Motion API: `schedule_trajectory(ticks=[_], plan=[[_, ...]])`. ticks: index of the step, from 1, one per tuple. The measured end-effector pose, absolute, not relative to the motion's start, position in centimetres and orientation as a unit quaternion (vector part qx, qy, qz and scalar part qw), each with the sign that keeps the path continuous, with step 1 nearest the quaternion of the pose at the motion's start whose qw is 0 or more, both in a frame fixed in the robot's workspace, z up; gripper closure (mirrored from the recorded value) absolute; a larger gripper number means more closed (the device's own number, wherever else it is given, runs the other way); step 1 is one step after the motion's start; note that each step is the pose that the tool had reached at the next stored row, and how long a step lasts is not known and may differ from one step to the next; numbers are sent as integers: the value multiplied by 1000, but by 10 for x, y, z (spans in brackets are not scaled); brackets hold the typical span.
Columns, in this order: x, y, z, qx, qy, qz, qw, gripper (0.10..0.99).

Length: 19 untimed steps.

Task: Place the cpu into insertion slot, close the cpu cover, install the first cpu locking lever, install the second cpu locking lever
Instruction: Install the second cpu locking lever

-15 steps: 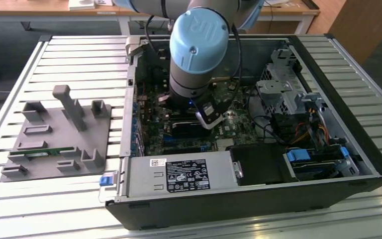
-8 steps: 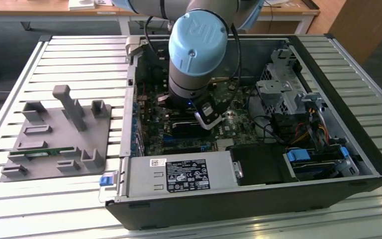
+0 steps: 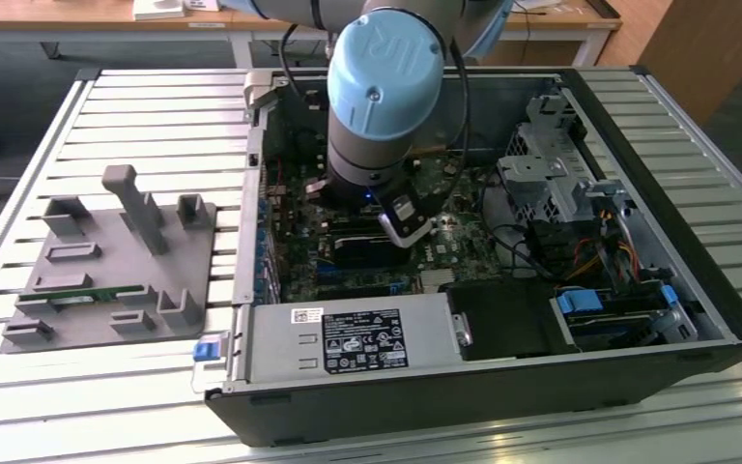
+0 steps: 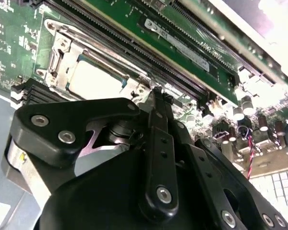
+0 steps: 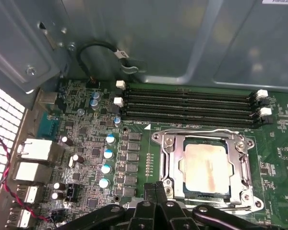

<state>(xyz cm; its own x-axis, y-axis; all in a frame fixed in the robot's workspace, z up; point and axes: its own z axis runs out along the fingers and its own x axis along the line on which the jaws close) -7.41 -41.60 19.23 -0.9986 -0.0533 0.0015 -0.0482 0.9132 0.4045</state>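
Open computer case (image 3: 680,319) on slatted table (image 3: 139,116), motherboard (image 5: 86,153) exposed. Arm lowered inside. Gripper (image 5: 156,189) clenched, empty, at 6 o'clock of insertion slot (image 5: 204,167) in first wrist view. Cpu (image 5: 205,166) seated in slot; cpu cover (image 5: 169,165) down around it. Risk, judged: fingertips (image 4: 156,103) skidding off a locking lever, scraping nearby capacitors (image 5: 108,153).

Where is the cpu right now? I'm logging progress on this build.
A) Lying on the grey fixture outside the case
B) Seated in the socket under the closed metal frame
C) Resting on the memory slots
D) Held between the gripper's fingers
B. In both wrist views the cpu lies flat in the insertion slot, and the cpu cover frames it, folded down around its silvery top.
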Motion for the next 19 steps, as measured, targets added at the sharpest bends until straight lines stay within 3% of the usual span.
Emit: schedule_trajectory(ticks=[19], plan=[[-74,-416,221,21,-978,-207,5,980]])
